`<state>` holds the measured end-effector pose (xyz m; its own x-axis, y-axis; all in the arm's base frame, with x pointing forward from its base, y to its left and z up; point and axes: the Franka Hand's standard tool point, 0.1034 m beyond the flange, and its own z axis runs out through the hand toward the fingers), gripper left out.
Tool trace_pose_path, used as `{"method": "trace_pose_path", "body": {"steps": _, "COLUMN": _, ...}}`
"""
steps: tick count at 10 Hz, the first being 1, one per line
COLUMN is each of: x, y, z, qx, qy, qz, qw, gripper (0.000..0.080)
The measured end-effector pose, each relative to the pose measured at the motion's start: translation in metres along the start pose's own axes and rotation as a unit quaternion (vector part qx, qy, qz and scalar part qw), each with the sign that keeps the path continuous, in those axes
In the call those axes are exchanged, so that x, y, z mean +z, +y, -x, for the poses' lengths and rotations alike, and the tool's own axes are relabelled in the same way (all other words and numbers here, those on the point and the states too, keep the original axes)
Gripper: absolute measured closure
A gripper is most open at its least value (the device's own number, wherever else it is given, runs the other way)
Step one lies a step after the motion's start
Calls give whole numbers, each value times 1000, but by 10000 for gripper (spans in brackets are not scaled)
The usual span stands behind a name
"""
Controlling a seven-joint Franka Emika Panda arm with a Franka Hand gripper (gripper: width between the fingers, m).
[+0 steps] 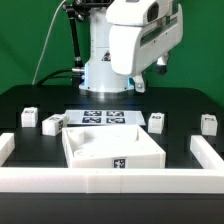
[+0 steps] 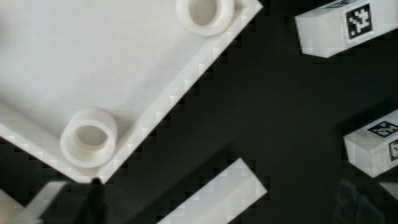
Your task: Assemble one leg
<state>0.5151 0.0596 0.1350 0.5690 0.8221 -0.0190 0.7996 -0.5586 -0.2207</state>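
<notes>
Several small white legs with marker tags lie on the black table: two at the exterior view's left (image 1: pixel 29 117) (image 1: pixel 51 123) and two at its right (image 1: pixel 156 121) (image 1: pixel 208 124). The large white panel (image 1: pixel 112 150) lies in front of them. In the wrist view the panel (image 2: pixel 89 60) shows two round corner sockets (image 2: pixel 208 12) (image 2: pixel 89 135), with two legs (image 2: pixel 347 25) (image 2: pixel 377 140) beside it. My gripper (image 1: pixel 160 64) hangs high above the table, over no leg. In the wrist view the gripper (image 2: pixel 214 215) has its dark fingers (image 2: pixel 75 200) wide apart and holds nothing.
The marker board (image 1: pixel 103 118) lies behind the panel near the robot base. White walls run along the left (image 1: pixel 6 148), right (image 1: pixel 210 155) and front (image 1: pixel 110 185) of the work area. A white strip (image 2: pixel 222 190) crosses the wrist view near the panel's corner.
</notes>
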Motion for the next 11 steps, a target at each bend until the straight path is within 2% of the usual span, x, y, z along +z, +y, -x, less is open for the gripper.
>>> {"method": "trace_pose_path", "body": {"steps": 8, "x": 0, "y": 0, "z": 1, "qx": 1, "qy": 0, "qz": 0, "qw": 1000, "gripper": 150}}
{"method": "trace_pose_path", "body": {"steps": 9, "x": 1, "y": 1, "z": 2, "qx": -12, "qy": 1, "qz": 5, "qw": 1000, "gripper": 150}}
{"method": "trace_pose_path", "body": {"steps": 10, "x": 7, "y": 2, "z": 8, "qx": -54, "qy": 10, "qz": 22, "qw": 998, "gripper": 150}}
{"method": "trace_pose_path", "body": {"steps": 11, "x": 16, "y": 5, "z": 23, "qx": -98, "qy": 17, "qz": 41, "qw": 994, "gripper": 150}}
